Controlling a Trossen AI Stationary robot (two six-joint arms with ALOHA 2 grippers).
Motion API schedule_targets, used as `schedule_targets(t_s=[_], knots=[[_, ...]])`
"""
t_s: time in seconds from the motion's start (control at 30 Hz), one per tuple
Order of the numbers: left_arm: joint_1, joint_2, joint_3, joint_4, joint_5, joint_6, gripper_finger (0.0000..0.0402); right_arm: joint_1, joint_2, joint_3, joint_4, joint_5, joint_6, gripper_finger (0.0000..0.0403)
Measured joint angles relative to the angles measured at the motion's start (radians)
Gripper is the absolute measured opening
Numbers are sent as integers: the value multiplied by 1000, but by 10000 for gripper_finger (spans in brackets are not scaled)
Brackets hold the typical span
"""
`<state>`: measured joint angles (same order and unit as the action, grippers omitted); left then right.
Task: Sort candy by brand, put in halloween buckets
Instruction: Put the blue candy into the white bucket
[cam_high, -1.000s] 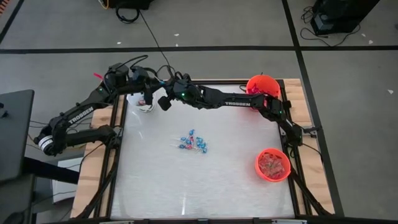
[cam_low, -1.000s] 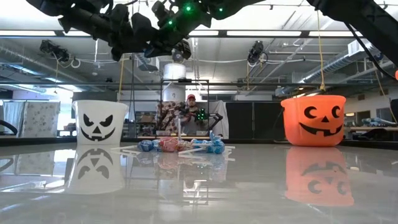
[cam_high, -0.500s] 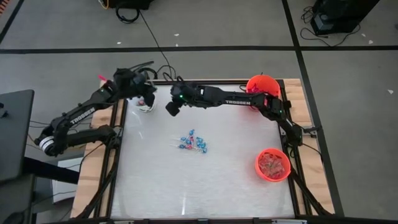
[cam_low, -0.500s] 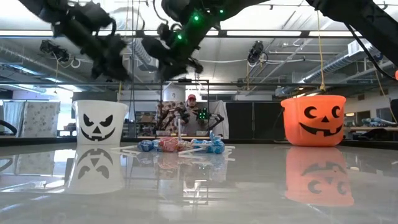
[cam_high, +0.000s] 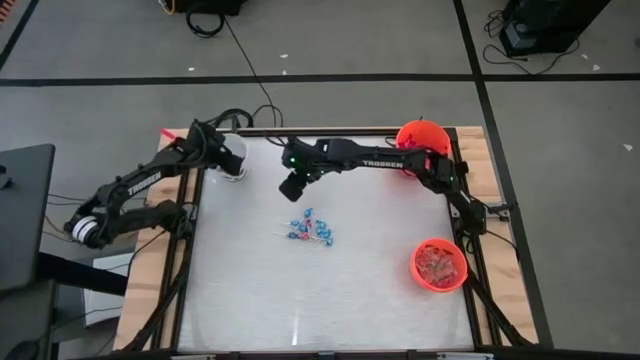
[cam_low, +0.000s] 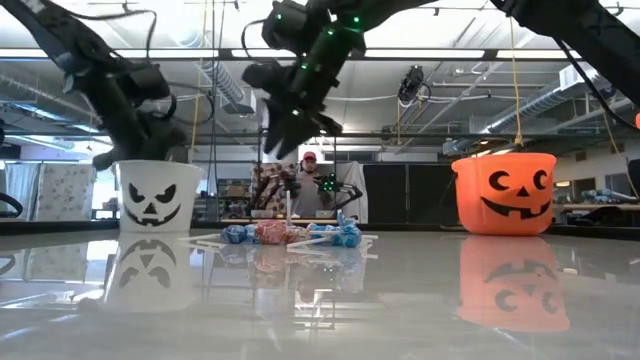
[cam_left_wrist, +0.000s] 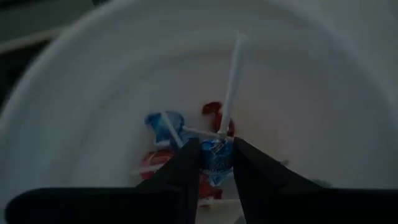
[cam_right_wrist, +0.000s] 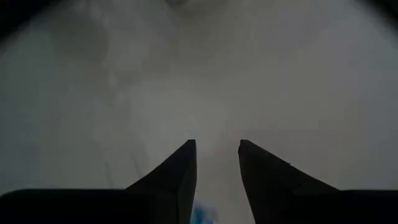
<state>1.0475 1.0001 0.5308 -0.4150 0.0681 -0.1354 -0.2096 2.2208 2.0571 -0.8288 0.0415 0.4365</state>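
White table: blue-and-red lollipops left mid-table, unsorted. Left gripper above white bucket, pinching a lollipop. Right gripper, jaws parted and empty, between bucket and pile. Near orange bucket already filled.

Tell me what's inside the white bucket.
The white bucket holds a few blue and red wrapped lollipops. The left gripper grips another lollipop above them, hiding part of the bottom.

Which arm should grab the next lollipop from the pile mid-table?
Right. The right gripper is empty, open and just behind the lollipop pile; the left gripper is over the white bucket, gripping a lollipop.
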Motion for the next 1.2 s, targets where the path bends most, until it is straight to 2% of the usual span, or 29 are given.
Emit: schedule_targets(t_s=[0.17, 0.27, 0.33, 0.53, 0.63, 0.77, 0.9, 1.0, 1.2], knots=[[6, 93, 10, -2, -19, 12, 119, -10, 0, 0, -154, -73, -23, 141], [7, 115, 28, -9, -12, 29, 145, -4, 0, -34, -203, -71, -64, 150], [6, 112, 49, -22, 5, 34, 162, 1, 2, -57, -227, -107, -81, 156], [5, 93, 175, -130, 22, 111, 194, 39, 2, -175, -178, -203, -96, 166], [5, 92, 241, -193, 26, 137, 195, 58, 2, -237, -63, -219, -116, 166], [-9, 89, 300, -269, 60, 137, 194, 81, 2, -292, 75, -146, -298, 166], [-44, 65, 332, -307, 78, 151, 194, 92, 2, -315, 98, -30, -492, 165], [-71, 48, 343, -318, 77, 136, 194, 91, 2, -327, 121, -31, -609, 165], [-137, 32, 344, -325, 75, 74, 194, 82, 2, -368, 169, -112, -800, 165]])
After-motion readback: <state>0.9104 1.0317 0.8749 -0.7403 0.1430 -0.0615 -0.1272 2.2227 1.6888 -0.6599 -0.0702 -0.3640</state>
